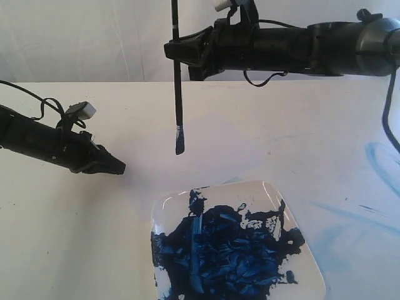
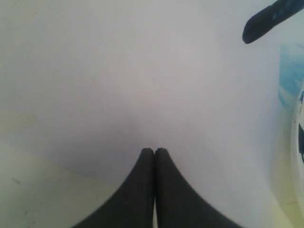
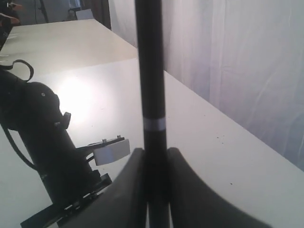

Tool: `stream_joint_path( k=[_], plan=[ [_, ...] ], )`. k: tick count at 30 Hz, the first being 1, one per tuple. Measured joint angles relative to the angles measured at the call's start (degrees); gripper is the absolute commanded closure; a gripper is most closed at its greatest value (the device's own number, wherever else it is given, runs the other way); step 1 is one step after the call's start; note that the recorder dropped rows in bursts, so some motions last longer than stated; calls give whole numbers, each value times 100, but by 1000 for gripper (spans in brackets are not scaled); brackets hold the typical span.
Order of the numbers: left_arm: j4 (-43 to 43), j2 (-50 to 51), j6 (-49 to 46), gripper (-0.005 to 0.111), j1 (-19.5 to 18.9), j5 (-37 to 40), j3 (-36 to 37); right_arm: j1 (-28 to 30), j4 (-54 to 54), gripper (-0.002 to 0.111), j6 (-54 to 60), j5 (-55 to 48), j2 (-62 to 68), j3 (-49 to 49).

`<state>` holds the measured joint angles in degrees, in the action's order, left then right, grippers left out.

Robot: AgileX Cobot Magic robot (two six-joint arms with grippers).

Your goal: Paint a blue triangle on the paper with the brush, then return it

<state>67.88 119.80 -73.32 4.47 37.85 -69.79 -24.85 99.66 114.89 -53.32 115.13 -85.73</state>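
My right gripper (image 1: pixel 175 50) is shut on the brush (image 1: pixel 177 100) and holds it upright, high over the table. The brush's blue-stained bristles (image 1: pixel 180 142) hang in the air behind the plate. In the right wrist view the black handle (image 3: pixel 151 71), with its silver band, rises from between the gripper's (image 3: pixel 156 154) fingers. My left gripper (image 1: pixel 119 167) hovers low at the left, shut and empty. Below that gripper (image 2: pixel 154 151) in the left wrist view lies the pale paper (image 2: pixel 142 85), with the brush tip (image 2: pixel 268 21) showing at the corner. No blue triangle is in view.
A square white plate (image 1: pixel 262 192) smeared with dark-blue paint sits at the front centre. Faint light-blue smears (image 1: pixel 381 159) mark the table at the right. A white curtain hangs behind the table. The left arm (image 3: pixel 42 142) shows in the right wrist view.
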Motion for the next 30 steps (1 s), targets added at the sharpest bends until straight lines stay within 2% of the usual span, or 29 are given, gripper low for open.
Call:
stream_joint_path(
  k=[8,18,25,30],
  plan=[
    [0,0,0,107,0,-22,0,-262,0,108,256,-23,340,-486],
    [-212,0,239,107,0,-267,-10,-273,0,108,256,-86,694,-798],
    [-1019,-45,933,107,13,10,-580,-273,9,108,256,-182,694,-834],
    [-1946,-116,1616,107,229,-70,-983,-273,9,108,264,-216,694,-834]
  ],
)
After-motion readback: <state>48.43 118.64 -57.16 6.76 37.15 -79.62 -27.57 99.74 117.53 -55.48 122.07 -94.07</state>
